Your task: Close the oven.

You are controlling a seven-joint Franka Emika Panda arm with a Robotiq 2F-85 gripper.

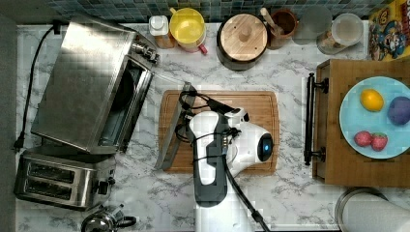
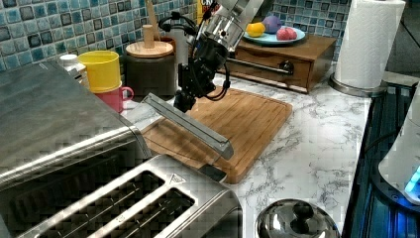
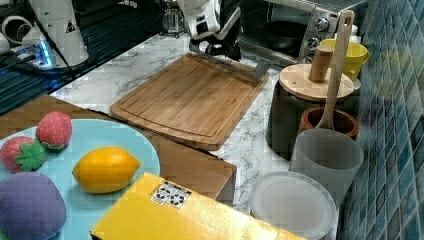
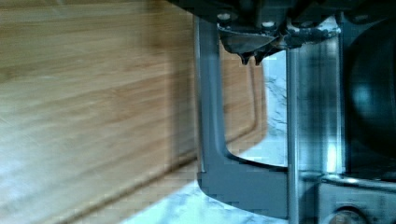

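Oven (image 1: 82, 82) sits on the counter (image 1: 290, 203) at the top view's left, angled, cord running off its back corner. Door (image 2: 163, 119) is not shut: it hangs partway down, glass pane sloping out from the cavity toward the cutting board (image 1: 251, 104), bar handle (image 2: 190, 124) raised clear of the board. Cavity is exposed, with a dark pan (image 3: 280, 30) inside in the right view.

End effector (image 2: 184, 101) is right at the handle near its far end in the left view; the wrist view puts the fingertips (image 4: 250, 57) just beside the bar. It's not clenched on the bar, just resting against it.

Judgement: mid-task. Door is roughly part-raised, and the rest of the swing up to the frame is left.

Around it: two-slot toaster (image 1: 63, 179) touching or just beside the oven's near side, kettle lid (image 2: 297, 218) below that. Along the tiled backsplash: yellow mug (image 1: 187, 26), dark canister with wooden lid (image 1: 241, 38), wooden utensil pot (image 1: 283, 21), clear containers. At the top view's right, a wooden drawer box (image 1: 333, 159) carries a blue plate (image 1: 353, 130) of toy fruit; paper towel roll (image 2: 369, 42) near it. Marble-pattern counter, blue-green mosaic wall.
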